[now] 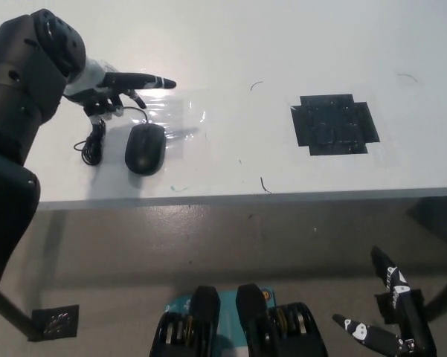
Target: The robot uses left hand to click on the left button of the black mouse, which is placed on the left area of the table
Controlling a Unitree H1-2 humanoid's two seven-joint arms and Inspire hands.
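Note:
A black mouse [145, 148] lies on the left part of the white table [230, 44], its cable [95, 141] coiled to its left. My left hand [119, 88] hovers above and behind the mouse, one finger stretched out to the right and the others curled under; it holds nothing and does not touch the mouse. My black right hand [390, 320] rests low at the bottom right, below the table edge, fingers spread and empty.
A black taped patch [333, 124] marks the table's right half. A glossy clear film [175, 115] lies around the mouse. The table's front edge [245, 197] runs across the middle, with grey floor beneath.

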